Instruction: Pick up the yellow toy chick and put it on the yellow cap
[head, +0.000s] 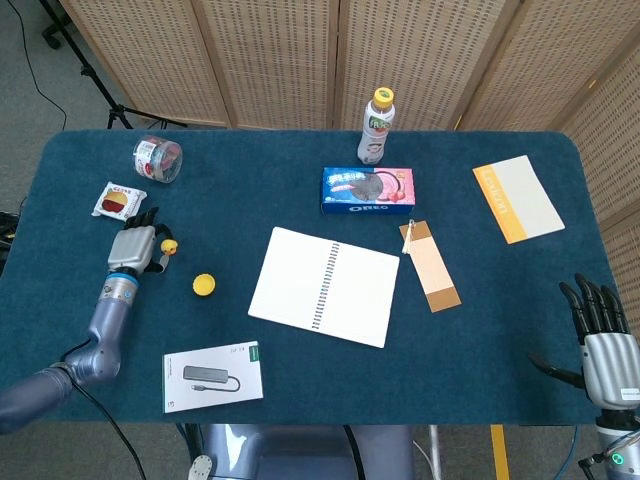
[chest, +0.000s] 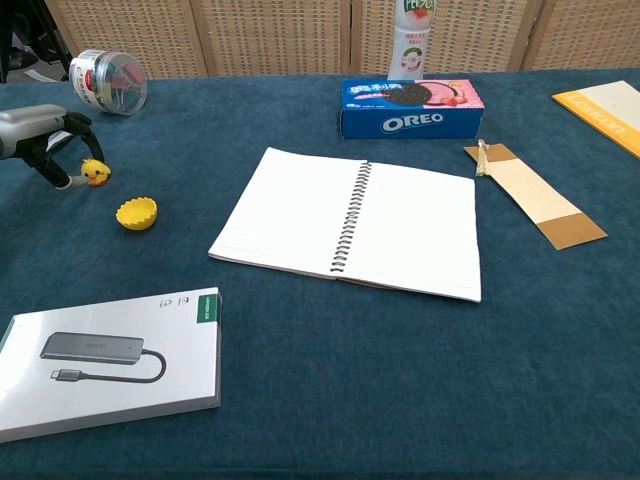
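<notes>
The yellow toy chick (head: 170, 245) (chest: 95, 173) sits on the blue tablecloth at the far left. My left hand (head: 134, 244) (chest: 40, 140) is just to its left, with a curled finger arching over it and the thumb low beside it; the chick still rests on the cloth, and no firm grip shows. The yellow cap (head: 204, 285) (chest: 137, 213) lies open side up a short way in front and to the right of the chick. My right hand (head: 603, 342) hangs past the table's near right corner, fingers spread, holding nothing.
Around the left hand are a clear jar (head: 158, 158) and a snack packet (head: 118, 200). A white boxed hub (chest: 105, 360) lies near the front edge. An open notebook (head: 324, 286), Oreo box (head: 368, 188), bottle (head: 377, 127), bookmark (head: 430, 266) and orange booklet (head: 517, 197) lie further right.
</notes>
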